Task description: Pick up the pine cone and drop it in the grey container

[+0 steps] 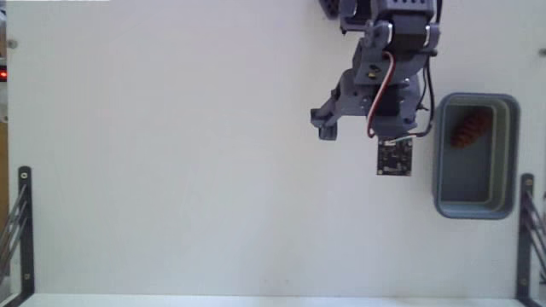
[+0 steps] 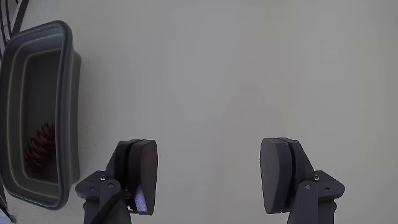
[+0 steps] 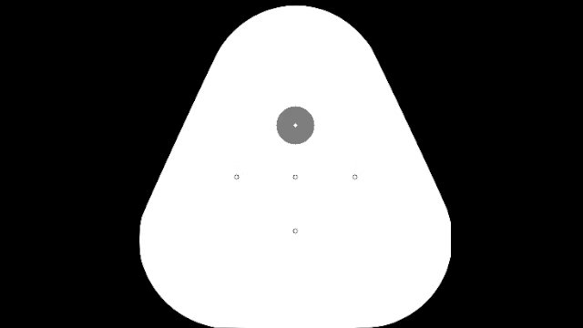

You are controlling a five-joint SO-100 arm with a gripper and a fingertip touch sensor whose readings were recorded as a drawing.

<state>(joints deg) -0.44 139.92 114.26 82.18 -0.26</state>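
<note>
White table; pine cone inside grey container; gripper empty, agape.

The table looks like a plain off-white matt surface, smooth, no grain or glare anywhere. The grey container is moulded plastic, blue-grey, smooth with a soft satin sheen on the rim; in the wrist view its walls look faintly glossy. The pine cone is the only rough thing, reddish-brown, scaly and dull. The gripper looks like matt grey plastic, with flat smooth dark pads. Black metal-looking brackets sit at the table edges.
</note>
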